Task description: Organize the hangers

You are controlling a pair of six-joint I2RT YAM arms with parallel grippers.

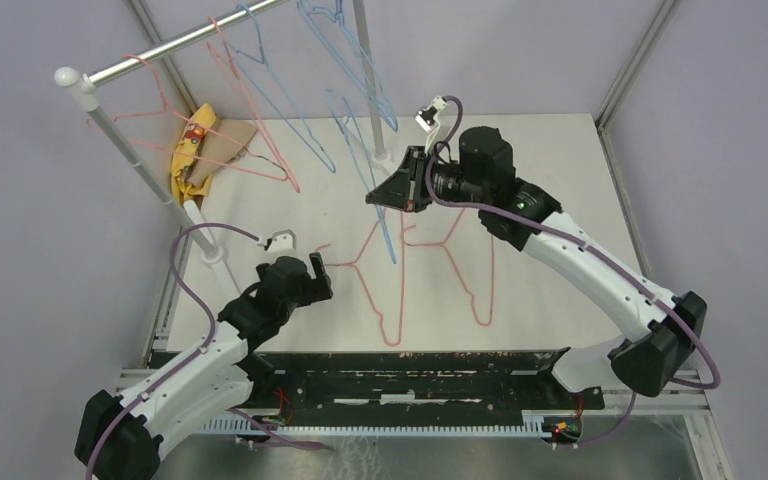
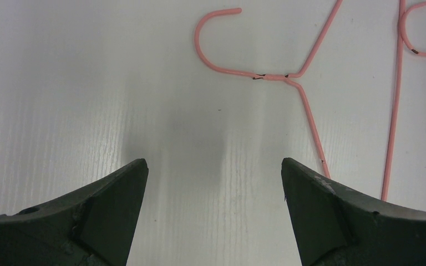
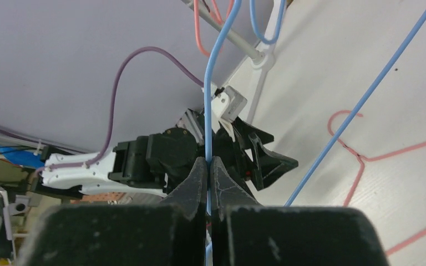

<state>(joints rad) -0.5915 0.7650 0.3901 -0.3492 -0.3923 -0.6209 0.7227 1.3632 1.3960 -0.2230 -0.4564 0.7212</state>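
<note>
Right wrist: right end effector (image 3: pixel 208 164) clamped on blue hanger (image 3: pixel 206 122); left end effector (image 2: pixel 213 163) spread, pink hanger (image 2: pixel 277 77) fwd.

Pink hangers (image 2: pixel 274 77), light blue hangers (image 3: pixel 206 111), white table (image 1: pixel 560 160), yellow cloth (image 1: pixel 188 150), silver rail (image 1: pixel 190 42) on white poles (image 1: pixel 132 152)

White arms (image 1: pixel 590 262), black joints (image 1: pixel 485 155), purple cables (image 3: pixel 110 119)

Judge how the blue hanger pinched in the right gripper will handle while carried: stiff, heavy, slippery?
The blue hanger is thin wire with a crisp, unbent outline, so it is probably stiff and light. The right gripper pinches one strand only, so the hanger may pivot or swing. Its smooth-looking coating could slip.
</note>
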